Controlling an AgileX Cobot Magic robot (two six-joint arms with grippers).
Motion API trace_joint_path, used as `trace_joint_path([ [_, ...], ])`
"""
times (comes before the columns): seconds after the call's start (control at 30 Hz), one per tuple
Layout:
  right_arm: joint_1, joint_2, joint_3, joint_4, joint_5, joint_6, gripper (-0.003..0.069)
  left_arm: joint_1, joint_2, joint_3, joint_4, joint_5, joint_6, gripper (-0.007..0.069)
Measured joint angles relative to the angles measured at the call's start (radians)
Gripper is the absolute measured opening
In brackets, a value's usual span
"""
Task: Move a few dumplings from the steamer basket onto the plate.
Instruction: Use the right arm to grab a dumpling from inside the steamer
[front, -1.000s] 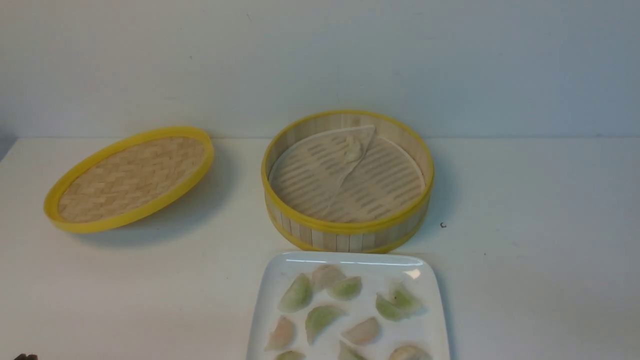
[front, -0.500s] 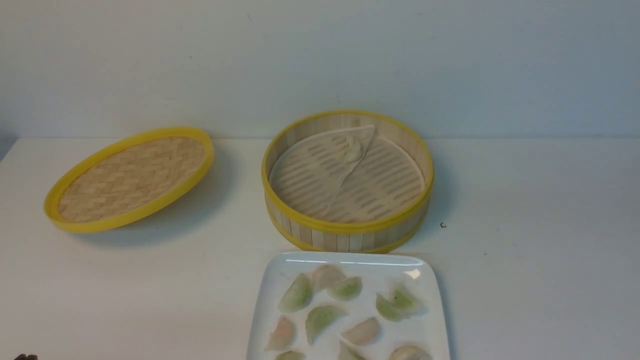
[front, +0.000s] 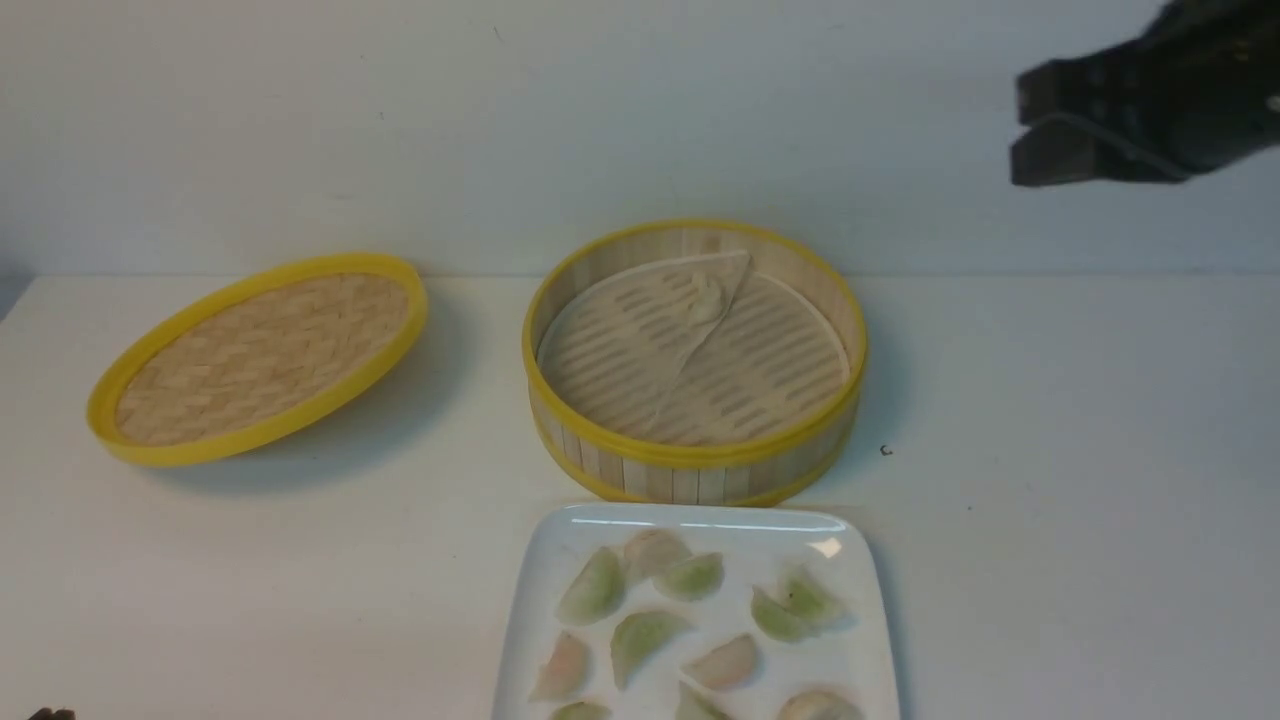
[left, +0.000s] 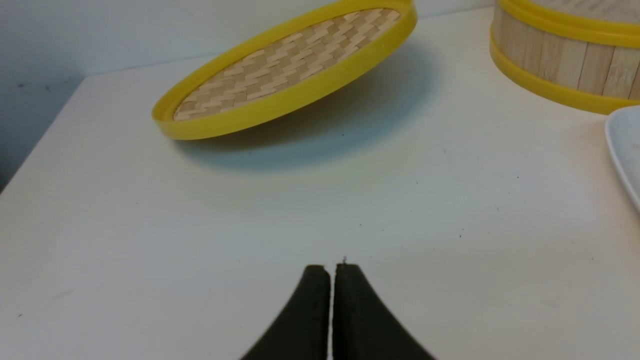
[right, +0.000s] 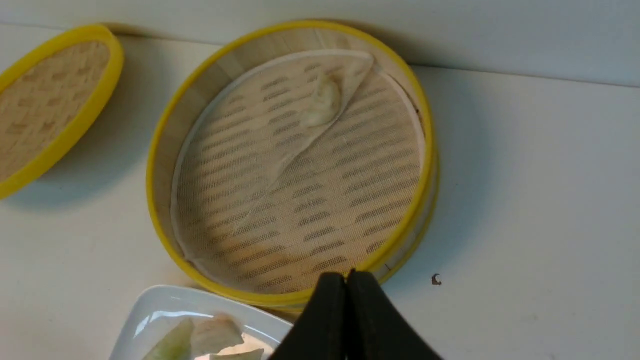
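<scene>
The black right gripper (front: 1025, 135) has come into the front view at the upper right since half a second ago, high above the white table (front: 1050, 500) and off to the right of the basket; nothing else has shifted. Its jaws are pressed together on nothing, as the right wrist view shows. The black left gripper (left: 330, 270) hangs low over bare table near the lid, jaws likewise together and empty.

There is one round bamboo-slat steamer basket with yellow rims (front: 690, 458), one shallow woven yellow-rimmed lid (front: 260, 355) lying tilted to its left, and one glossy white rounded-square ceramic plate (front: 700, 515) just in front of the basket. A single pale cream pleated dumpling (front: 708, 296) sits in the basket towards its far side, at the fold of the pale mesh liner (front: 620, 350) that covers the slatted floor. On the plate lie eleven soft crescent dumplings (front: 645, 635), seven translucent green and four pinkish, the nearest three cut off by the picture's edge
</scene>
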Motion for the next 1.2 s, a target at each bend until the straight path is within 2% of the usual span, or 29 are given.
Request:
trace_joint_path([
  [0.3,0.110,0.408,-0.479,-0.171,0.209,0.086,0.0001,0.000,0.000,0.000,0.000,0.000,0.000,-0.0006],
  [0.47,0.161,0.570,-0.647,-0.191,0.229,0.096,0.0028,0.000,0.000,0.000,0.000,0.000,0.000,-0.0006],
  [0.67,0.221,0.734,-0.794,-0.213,0.200,0.110,0.0138,0.000,0.000,0.000,0.000,0.000,0.000,-0.0006],
  [0.93,0.246,0.859,-0.820,-0.237,0.097,0.114,0.0395,0.000,0.000,0.000,0.000,0.000,0.000,-0.0006],
  [1.07,0.252,0.897,-0.820,-0.260,0.052,0.117,0.0468,0.000,0.000,0.000,0.000,0.000,0.000,-0.0006],
  [1.2,0.252,0.930,-0.820,-0.301,0.012,0.131,0.0499,0.000,0.000,0.000,0.000,0.000,0.000,-0.0006],
])
